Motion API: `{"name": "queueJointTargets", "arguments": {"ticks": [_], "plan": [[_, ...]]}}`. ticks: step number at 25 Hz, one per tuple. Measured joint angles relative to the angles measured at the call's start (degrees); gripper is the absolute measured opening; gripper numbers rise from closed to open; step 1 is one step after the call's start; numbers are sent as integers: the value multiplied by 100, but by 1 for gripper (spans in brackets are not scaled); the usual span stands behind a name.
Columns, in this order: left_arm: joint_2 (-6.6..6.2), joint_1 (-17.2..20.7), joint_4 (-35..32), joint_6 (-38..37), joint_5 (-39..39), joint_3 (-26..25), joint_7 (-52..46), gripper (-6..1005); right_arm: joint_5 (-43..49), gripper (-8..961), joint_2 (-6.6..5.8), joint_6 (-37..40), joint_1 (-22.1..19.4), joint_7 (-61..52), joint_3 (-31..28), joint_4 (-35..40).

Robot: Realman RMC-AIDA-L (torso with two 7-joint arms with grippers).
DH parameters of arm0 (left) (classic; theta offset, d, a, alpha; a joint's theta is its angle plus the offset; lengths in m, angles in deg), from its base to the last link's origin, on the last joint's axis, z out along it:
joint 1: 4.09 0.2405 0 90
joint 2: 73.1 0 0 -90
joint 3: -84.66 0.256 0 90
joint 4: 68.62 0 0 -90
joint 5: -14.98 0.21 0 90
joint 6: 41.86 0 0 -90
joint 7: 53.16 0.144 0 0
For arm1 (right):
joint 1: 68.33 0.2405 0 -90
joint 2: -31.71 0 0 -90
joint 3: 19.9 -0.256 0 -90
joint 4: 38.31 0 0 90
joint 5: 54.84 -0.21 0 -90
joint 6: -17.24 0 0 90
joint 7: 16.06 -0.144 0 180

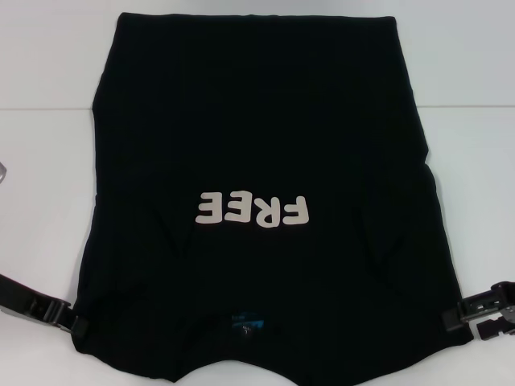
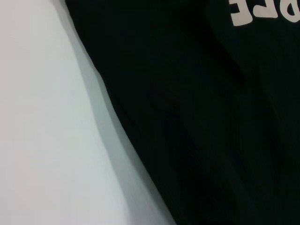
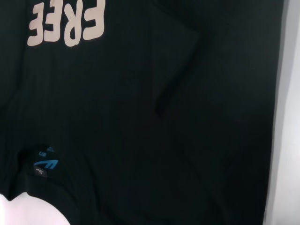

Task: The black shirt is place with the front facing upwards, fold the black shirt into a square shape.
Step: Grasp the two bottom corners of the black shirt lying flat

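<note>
**Black shirt lies flat with a gripper at each near corner**

While the black shirt (image 1: 265, 161) lies spread on the white table (image 1: 48, 121), it fills the middle of the head view, front side up. Its white letters (image 1: 252, 210) read upside down from the robot's side. The blue neck label (image 1: 245, 326) sits at 6 o'clock, close to the robot, and the hem is far away at 12 o'clock. Both sleeves look tucked in over the body, so the sides run almost straight.

The left gripper (image 1: 74, 320) is low at 8 o'clock, right at the shirt's near edge. The right gripper (image 1: 483, 320) is at 4 o'clock, just beside the other near edge. I cannot tell how wide either gripper is, or if it has any cloth.
</note>
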Motion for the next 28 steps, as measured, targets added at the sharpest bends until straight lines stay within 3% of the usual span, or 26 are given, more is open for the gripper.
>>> {"name": "queueJointTargets", "arguments": {"ticks": [28], "plan": [[0,10,-1,-16,0,0,7,64,0,925,155,-75,90,-2,95,-9]]}}
